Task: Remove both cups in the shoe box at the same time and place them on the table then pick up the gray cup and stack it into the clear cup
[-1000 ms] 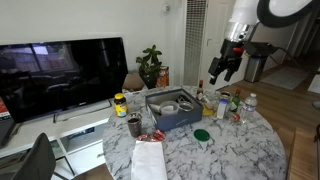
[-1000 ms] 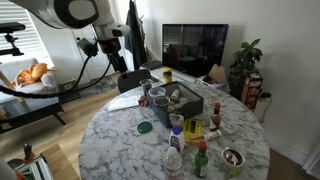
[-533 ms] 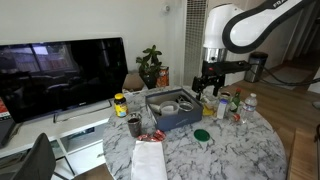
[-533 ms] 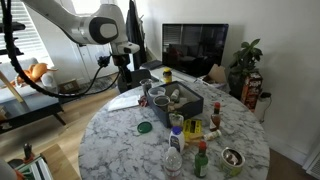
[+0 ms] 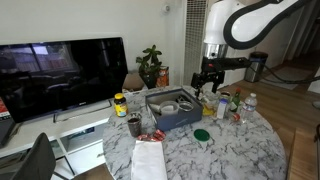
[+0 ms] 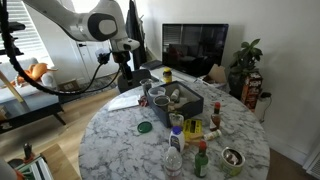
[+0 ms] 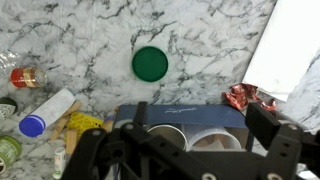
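The slate-blue shoe box (image 5: 180, 120) stands on the round marble table (image 5: 232, 152), and it shows in both exterior views (image 6: 192, 106). In the wrist view its blue wall (image 7: 185, 116) lies just below the gripper, with two cups side by side inside: a pale opaque one (image 7: 165, 137) and a see-through one (image 7: 214, 139). My gripper (image 7: 176, 138) hangs open above the box, its fingers well above the cups and touching neither. In the first exterior view it (image 5: 208, 80) (image 6: 125, 74) hovers over the box's end.
A green lid (image 7: 150, 63), a red wrapper (image 7: 243, 97), white paper (image 7: 295, 50) and a capped water bottle (image 7: 45, 112) lie around the box. Bottles and jars (image 5: 226, 103) crowd the table near the arm. A TV (image 5: 60, 75) stands behind.
Over the last second the arm swung in and down toward the box. Since half a second ago it has barely moved. The cups have not moved.
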Available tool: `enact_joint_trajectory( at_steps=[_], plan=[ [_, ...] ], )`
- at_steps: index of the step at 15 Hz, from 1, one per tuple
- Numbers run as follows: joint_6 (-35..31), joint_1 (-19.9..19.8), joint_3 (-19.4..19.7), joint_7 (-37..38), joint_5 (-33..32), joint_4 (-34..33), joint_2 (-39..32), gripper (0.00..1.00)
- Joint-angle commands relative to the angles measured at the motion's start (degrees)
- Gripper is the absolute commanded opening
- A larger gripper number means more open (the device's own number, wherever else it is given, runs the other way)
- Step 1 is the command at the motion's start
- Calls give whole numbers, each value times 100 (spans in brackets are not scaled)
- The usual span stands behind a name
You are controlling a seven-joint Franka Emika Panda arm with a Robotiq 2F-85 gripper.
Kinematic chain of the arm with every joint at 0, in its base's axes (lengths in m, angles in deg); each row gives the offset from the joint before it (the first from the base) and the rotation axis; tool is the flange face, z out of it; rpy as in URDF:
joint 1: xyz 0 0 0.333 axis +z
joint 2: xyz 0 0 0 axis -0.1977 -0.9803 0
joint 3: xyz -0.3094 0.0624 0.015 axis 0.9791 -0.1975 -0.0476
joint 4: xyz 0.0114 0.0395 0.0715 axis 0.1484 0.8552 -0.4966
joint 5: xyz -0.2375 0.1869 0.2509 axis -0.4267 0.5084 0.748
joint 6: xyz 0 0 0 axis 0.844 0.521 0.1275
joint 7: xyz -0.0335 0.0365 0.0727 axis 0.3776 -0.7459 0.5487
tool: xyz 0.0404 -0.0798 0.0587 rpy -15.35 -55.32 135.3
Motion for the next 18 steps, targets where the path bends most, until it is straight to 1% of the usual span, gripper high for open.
enact_joint_trajectory(
  at_steps=[1, 2, 6, 8, 9, 11, 16, 17, 18],
  plan=[
    [-505, 91, 203, -4, 30, -440, -699, 100],
    [-535, 113, 259, -203, 191, -649, -945, 100],
    [-647, 184, 462, -197, -4, -1330, -1838, 100],
    [-758, 212, 586, -312, 65, -1708, -2301, 100],
    [-780, 261, 695, -254, -79, -1903, -2507, 100],
    [-826, 314, 810, -335, -9, -2203, -2864, 100],
    [-947, 379, 964, -698, 96, -2819, -3645, 100],
    [-1029, 391, 989, -716, 117, -2889, -3775, 100],
    [-1245, 417, 1019, -659, 146, -2962, -3911, 100]
  ],
)
